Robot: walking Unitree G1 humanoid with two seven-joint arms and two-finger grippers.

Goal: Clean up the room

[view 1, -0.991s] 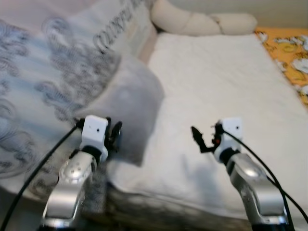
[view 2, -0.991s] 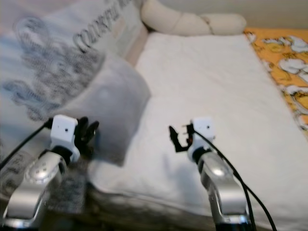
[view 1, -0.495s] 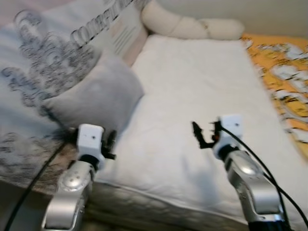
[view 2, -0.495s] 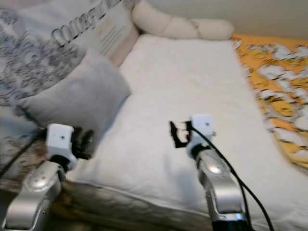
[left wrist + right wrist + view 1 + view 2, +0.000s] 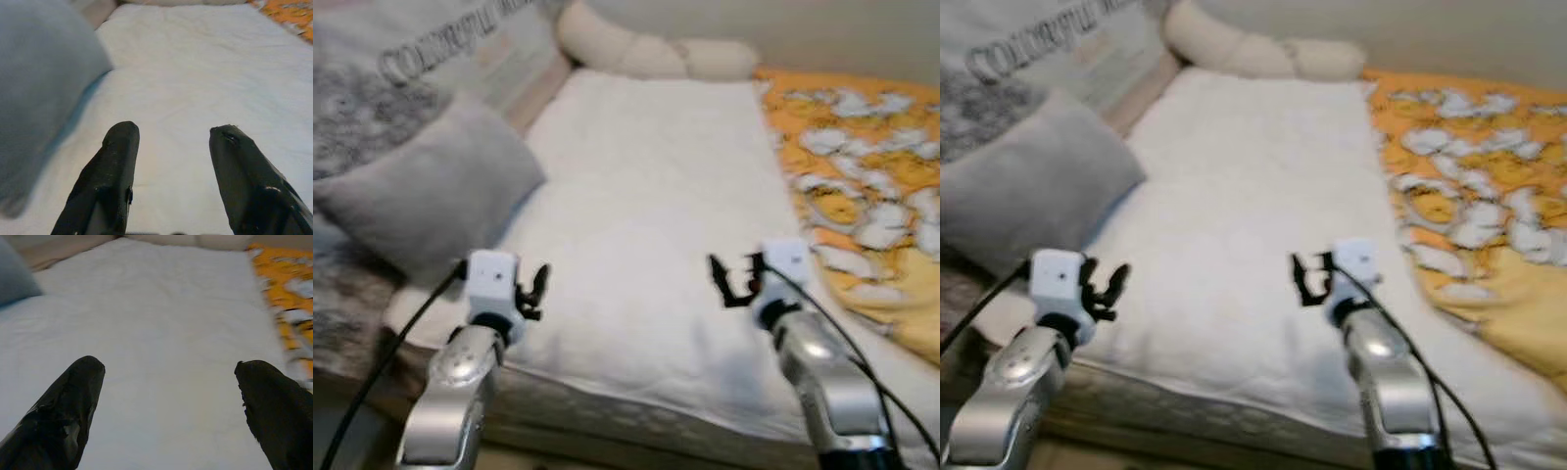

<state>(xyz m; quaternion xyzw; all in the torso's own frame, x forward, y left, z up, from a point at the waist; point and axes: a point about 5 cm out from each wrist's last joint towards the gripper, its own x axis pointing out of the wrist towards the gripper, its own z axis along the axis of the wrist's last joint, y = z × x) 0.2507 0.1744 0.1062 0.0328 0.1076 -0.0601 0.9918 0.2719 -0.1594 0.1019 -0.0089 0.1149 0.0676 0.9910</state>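
Bed (image 5: 646,196) with a white cover lies ahead in the left eye view, a grey pillow (image 5: 421,191) at ten o'clock on it, a cream bolster (image 5: 646,54) at twelve, a rumpled orange blanket (image 5: 862,186) at two. Left gripper (image 5: 530,289) and right gripper (image 5: 729,282) hover over the near edge, both empty. The right eye view shows the same layout. Left wrist view: fingers (image 5: 110,176) apart above the cover, pillow beside them. Right wrist view: fingers (image 5: 68,406) wide apart, blanket at the far edge. My judgement: nothing is picked yet; next comes choosing a target, likely the blanket or the pillow, and reaching toward it.
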